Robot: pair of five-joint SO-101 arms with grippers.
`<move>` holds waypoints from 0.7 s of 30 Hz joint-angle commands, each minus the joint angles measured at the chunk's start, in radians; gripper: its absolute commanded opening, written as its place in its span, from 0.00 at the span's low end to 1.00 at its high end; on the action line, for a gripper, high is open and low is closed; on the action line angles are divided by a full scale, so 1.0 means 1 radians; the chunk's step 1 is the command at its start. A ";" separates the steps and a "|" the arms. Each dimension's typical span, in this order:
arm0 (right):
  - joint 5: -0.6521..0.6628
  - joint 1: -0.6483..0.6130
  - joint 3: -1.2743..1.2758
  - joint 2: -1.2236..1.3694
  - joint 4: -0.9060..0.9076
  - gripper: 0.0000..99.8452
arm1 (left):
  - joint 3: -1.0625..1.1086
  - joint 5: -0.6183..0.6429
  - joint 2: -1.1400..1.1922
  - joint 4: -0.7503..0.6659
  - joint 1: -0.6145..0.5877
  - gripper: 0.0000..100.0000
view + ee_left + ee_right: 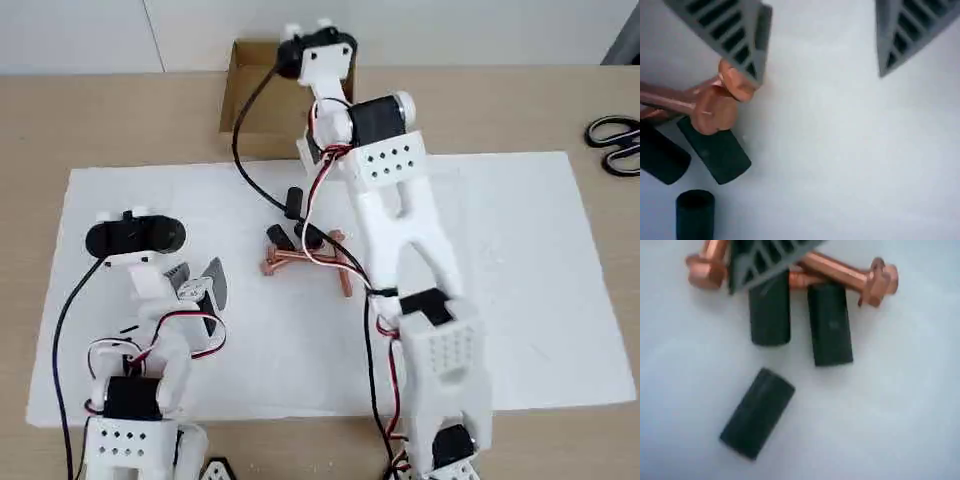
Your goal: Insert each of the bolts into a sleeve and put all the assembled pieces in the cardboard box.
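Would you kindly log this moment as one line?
left gripper open near bolts | right arm above sleeves | bolts, sleeves heaped on white sheet | cardboard box beyond sheet

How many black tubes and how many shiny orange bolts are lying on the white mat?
Black sleeves: 3
Copper bolts: 3 (they lie piled close together, so this is my best count)
Total: 6
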 commanded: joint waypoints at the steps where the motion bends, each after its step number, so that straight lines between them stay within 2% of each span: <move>1: 0.002 -0.016 0.137 -0.096 -0.021 0.19 | -0.005 0.000 -0.011 0.000 0.003 0.14; 6: -0.101 -0.013 0.141 -0.096 -0.090 0.19 | -0.005 0.000 -0.011 -0.003 0.003 0.14; 15: -0.104 -0.041 0.140 0.054 -0.111 0.19 | -0.005 0.000 -0.011 0.000 0.003 0.14; 17: -0.044 -0.041 0.137 0.101 -0.099 0.19 | -0.005 0.000 -0.011 0.000 0.003 0.14; 20: 0.133 -0.064 0.137 0.140 -0.077 0.19 | -0.005 0.000 -0.011 0.000 0.003 0.14; 21: 0.146 -0.071 0.137 0.147 -0.076 0.19 | -0.005 0.000 -0.011 0.000 0.003 0.14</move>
